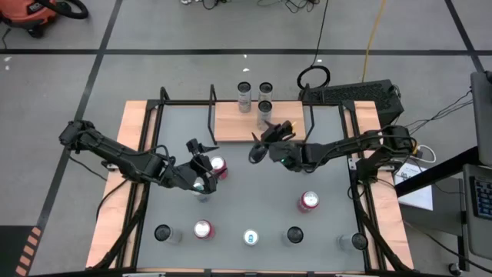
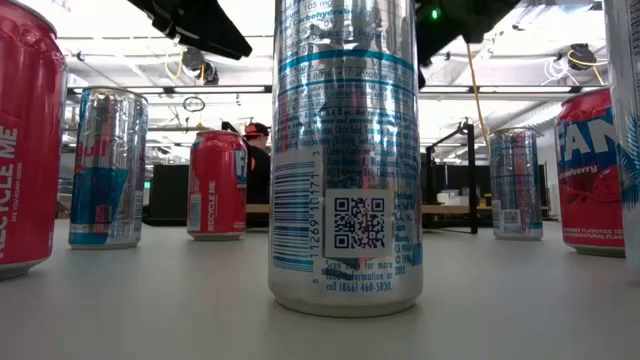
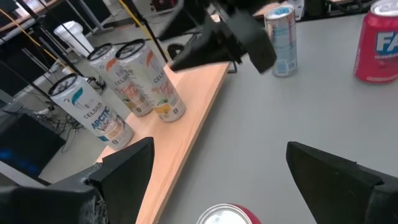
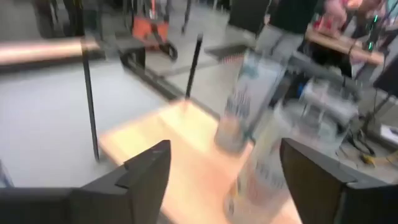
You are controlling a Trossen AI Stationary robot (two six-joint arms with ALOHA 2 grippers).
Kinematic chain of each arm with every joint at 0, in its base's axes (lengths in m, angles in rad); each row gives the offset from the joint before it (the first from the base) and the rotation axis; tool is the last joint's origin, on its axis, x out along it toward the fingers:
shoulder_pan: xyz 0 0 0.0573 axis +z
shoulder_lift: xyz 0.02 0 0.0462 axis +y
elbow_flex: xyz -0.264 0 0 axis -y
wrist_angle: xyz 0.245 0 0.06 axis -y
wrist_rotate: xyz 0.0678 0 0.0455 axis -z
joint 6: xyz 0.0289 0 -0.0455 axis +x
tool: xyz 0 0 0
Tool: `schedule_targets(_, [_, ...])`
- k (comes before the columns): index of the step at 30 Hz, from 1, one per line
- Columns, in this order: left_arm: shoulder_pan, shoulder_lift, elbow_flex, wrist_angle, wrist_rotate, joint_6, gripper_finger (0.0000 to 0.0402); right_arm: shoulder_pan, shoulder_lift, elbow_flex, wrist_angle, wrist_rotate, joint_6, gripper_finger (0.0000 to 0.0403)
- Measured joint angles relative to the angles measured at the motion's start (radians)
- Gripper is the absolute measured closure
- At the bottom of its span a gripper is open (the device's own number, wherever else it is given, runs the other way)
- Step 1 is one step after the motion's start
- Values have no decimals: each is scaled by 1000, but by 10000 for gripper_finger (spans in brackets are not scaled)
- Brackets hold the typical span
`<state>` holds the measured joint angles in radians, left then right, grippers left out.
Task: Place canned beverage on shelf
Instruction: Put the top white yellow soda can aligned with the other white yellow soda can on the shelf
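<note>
Three cans (image 1: 265, 106) upright on shelf (image 1: 231, 121); right gripper (image 1: 260, 146) beside it, jaws released, empty; left gripper (image 1: 201, 158) jaws spread above red can (image 1: 218, 167) on counter (image 1: 254, 192).

An orange shop vacuum (image 1: 31, 17) stood on the floor at the far left corner, and a black keyboard-like unit (image 1: 355, 95), perhaps a controller, lay beyond the grey counter (image 1: 254, 208). A coiled black cable (image 1: 314, 77) rested nearby. A person in a red cap (image 2: 257, 150) showed behind.
</note>
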<state>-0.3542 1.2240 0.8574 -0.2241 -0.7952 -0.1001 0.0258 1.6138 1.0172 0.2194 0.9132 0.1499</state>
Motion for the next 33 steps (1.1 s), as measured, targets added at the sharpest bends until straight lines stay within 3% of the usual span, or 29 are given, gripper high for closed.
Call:
schedule_targets(4, [0,27,0,15,4,0,36,3,58,0,-72,8,32,197])
schedule_targets(13, [0,60,0,28,5,1,36,-23,186,0,-59,103,56,324])
schedule_targets(19, [0,59,0,34,5,1,36,-75,252,0,-55,49,75,394])
schedule_targets(33, [0,59,0,32,4,2,36,-125,266,0,-6,0,75,401])
